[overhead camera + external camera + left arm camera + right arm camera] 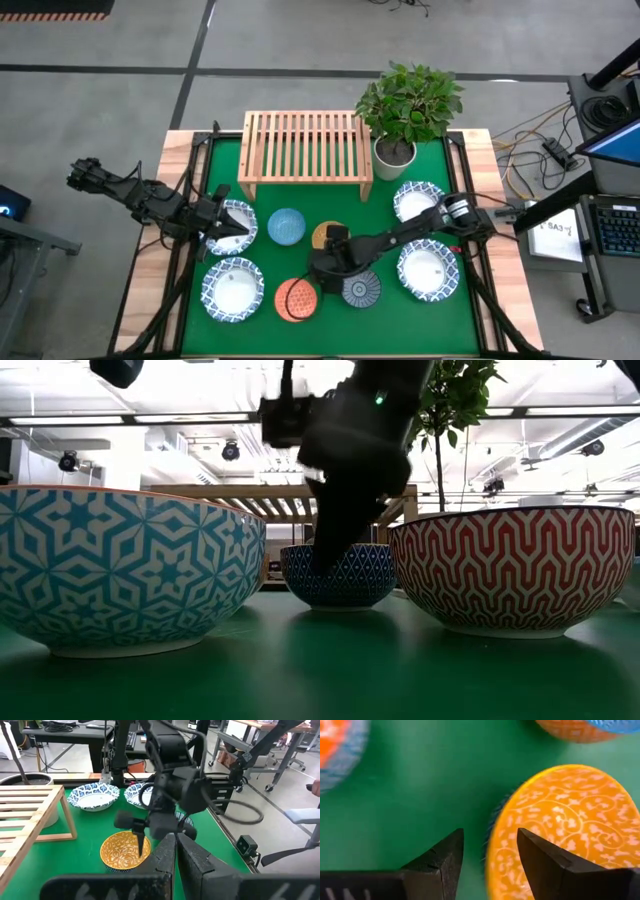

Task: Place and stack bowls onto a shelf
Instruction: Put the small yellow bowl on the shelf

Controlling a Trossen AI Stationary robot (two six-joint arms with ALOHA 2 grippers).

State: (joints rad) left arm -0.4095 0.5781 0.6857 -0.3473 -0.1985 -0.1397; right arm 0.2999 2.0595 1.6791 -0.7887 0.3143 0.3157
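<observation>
My right gripper point(328, 240) point(490, 834) is open and points down over the yellow-orange bowl point(322, 236) point(570, 830). Its fingers stand on either side of the bowl's rim. In the low view that bowl point(345, 575) shows a dark blue patterned outside, behind the gripper. My left gripper point(243, 230) point(176, 847) is shut above a white blue-rimmed bowl point(232, 225). Three more white bowls point(233, 288) point(418, 200) point(428, 270), the blue bowl point(287, 227), the red-orange bowl point(296, 298) and the grey-blue bowl point(360, 288) rest on their bases. The bare wood shelf point(305, 150) stands at the far edge. My right gripper has one finger point(545, 865) inside the yellow-orange bowl and the other point(440, 860) outside its rim point(492, 845), coming from above and pointing down. I cannot tell whether either finger touches the rim. The bowl sits on the mat.
A potted plant in a white pot point(395, 152) stands right of the shelf. The green mat point(250, 340) covers the table. The blue bowl and the red-orange bowl lie close to my right gripper. Cables and desks fill the room beyond.
</observation>
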